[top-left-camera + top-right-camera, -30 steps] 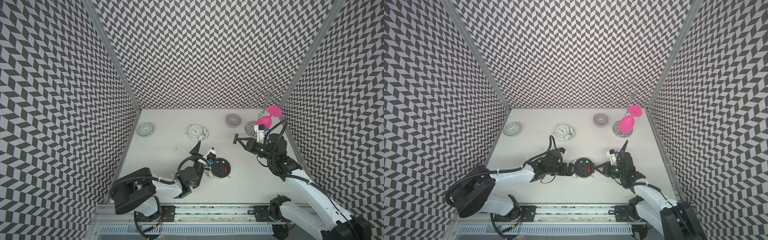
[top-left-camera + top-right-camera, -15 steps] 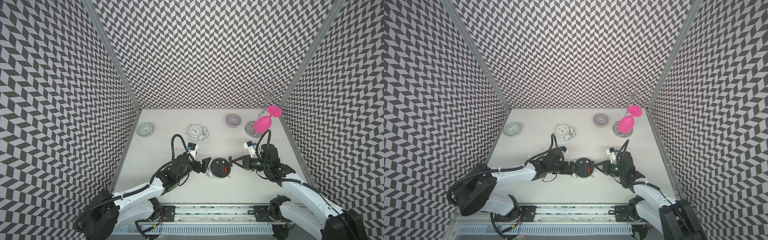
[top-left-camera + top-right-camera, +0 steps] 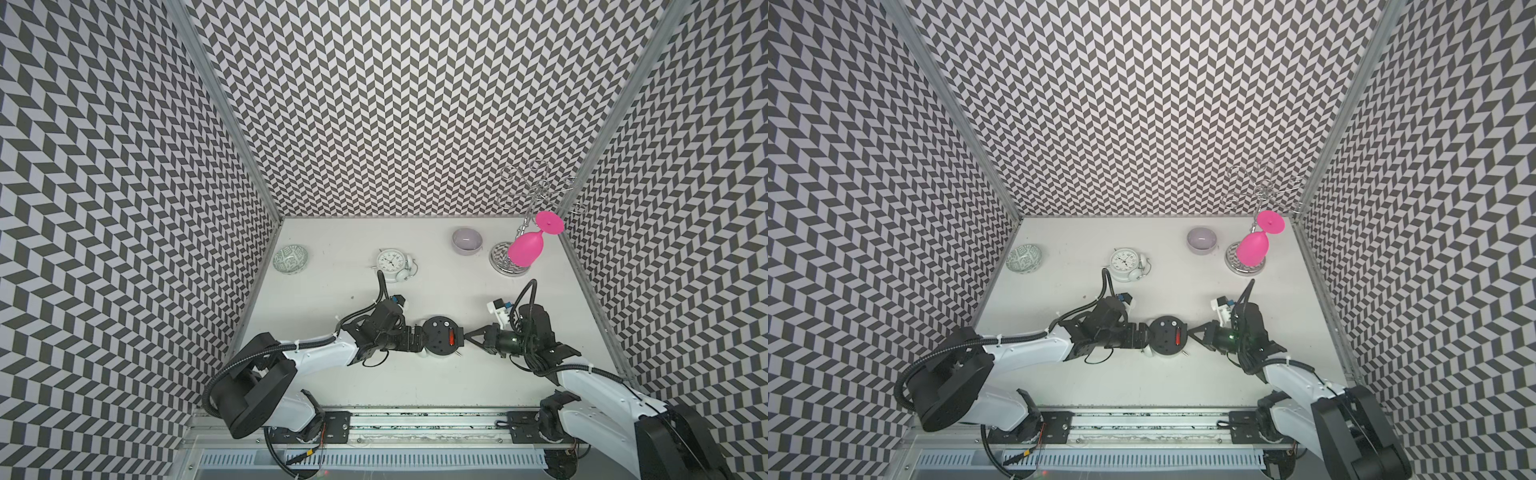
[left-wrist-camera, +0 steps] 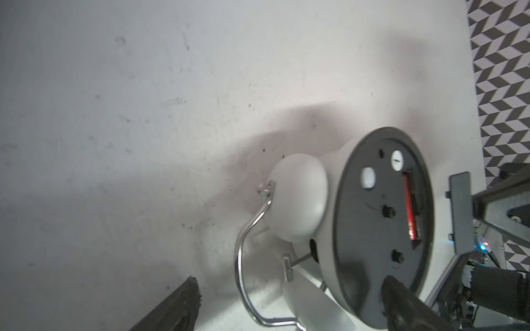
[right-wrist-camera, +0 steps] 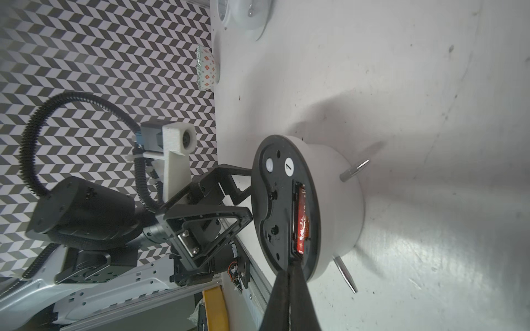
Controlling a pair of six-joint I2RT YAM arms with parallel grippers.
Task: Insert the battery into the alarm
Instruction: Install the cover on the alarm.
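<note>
Centrally, near the front of the table (image 3: 374,382), the alarm (image 3: 436,341) lies face down between the two arms, its black back plate (image 3: 1163,332) upward in both top views. The red battery (image 3: 451,337) sits lengthwise in the open compartment (image 5: 298,190) of that plate, on the side nearer the right gripper (image 3: 467,336). That gripper's fingers (image 5: 282,295) are pressed together into one point, which meets the compartment's end at the plate's rim; contact with the battery itself cannot be told. The left gripper (image 3: 419,338) is at the opposite rim, fingers spread wide and clamping nothing: one finger (image 4: 177,309) lies well clear of the alarm's body. Along the back stand a patterned bowl (image 3: 291,259), a white clock (image 3: 392,264), a lilac bowl (image 3: 467,240) and a pink glass (image 3: 525,249) hanging bowl-down from a wire rack (image 3: 536,195).
</note>
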